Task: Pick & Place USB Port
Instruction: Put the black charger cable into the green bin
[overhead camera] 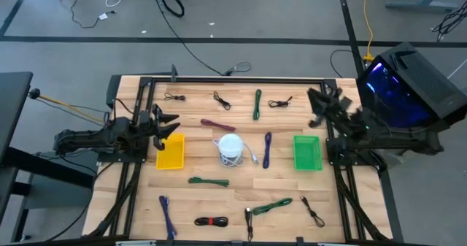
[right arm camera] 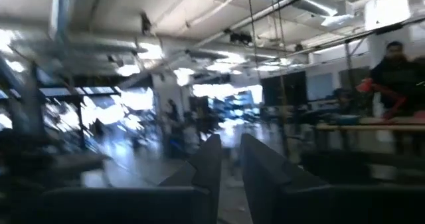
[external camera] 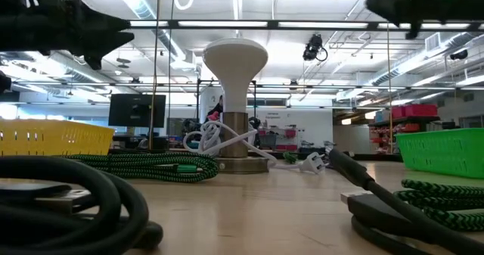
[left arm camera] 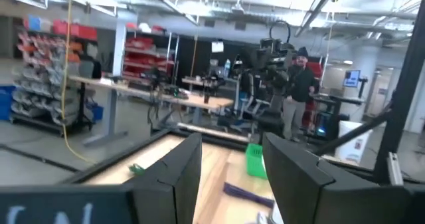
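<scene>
Several coiled USB cables lie loose on the wooden table: a green one, a purple one, black ones, a maroon one. A white round-topped stand with a white cable wound about its foot stands upright mid-table. My left gripper hangs open above the table's left side, over the yellow bin, pointing toward the right. My right gripper is raised at the right, beyond the green bin. Its fingers stand a narrow gap apart with nothing between them.
The yellow bin and green bin flank the stand. A green braided cable and thick black cables lie near the front edge. A black frame borders the table. A person stands beyond the table.
</scene>
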{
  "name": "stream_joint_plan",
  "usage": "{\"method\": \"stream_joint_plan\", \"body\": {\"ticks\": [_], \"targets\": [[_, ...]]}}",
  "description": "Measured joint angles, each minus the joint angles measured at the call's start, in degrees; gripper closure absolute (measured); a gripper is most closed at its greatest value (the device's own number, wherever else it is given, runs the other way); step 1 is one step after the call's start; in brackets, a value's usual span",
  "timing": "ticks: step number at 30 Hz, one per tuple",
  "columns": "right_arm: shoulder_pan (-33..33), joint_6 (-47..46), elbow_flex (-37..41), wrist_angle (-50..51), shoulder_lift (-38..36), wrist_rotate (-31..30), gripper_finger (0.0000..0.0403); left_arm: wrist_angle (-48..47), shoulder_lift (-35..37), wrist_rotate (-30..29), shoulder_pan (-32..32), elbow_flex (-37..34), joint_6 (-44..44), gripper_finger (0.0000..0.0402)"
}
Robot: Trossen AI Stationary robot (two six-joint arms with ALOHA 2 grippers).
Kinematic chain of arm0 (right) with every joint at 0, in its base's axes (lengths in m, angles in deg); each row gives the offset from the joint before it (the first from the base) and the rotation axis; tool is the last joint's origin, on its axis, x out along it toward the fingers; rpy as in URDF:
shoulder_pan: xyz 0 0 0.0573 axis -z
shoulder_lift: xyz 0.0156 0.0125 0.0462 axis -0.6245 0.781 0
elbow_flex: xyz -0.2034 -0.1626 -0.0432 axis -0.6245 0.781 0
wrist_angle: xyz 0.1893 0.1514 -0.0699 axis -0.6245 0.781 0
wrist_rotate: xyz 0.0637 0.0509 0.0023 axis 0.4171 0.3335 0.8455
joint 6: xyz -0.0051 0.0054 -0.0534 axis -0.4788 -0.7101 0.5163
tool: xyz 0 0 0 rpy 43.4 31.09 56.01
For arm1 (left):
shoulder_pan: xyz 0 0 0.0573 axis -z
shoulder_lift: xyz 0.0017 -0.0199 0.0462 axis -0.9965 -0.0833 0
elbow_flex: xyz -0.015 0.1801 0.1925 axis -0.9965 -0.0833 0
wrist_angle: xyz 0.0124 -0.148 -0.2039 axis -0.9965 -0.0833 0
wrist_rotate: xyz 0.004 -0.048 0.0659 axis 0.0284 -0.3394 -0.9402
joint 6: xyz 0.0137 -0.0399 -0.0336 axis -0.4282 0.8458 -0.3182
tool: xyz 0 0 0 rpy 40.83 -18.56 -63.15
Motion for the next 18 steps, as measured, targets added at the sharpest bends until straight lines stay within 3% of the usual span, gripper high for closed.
{"method": "stream_joint_plan", "body": {"ticks": [4,9,12,18], "targets": [[8.3,5.6,-13.8,12.1,16.0,-1.1,0.0341,2.1,0.0,0.1,0.0,0.0,0.6,0.0236],[19.1,0.9,-26.4,33.5,34.0,-4.9,0.0341,2.2,0.0,0.8,0.0,0.0,4.4,0.0236],[21.9,-3.6,-29.5,42.2,41.2,-4.7,0.0341,2.1,0.0,3.5,0.0,0.0,5.9,0.0236],[21.3,-3.9,-29.7,45.4,48.3,2.3,0.0341,-0.5,0.0,7.4,0.0,0.0,7.4,0.0236]]}}
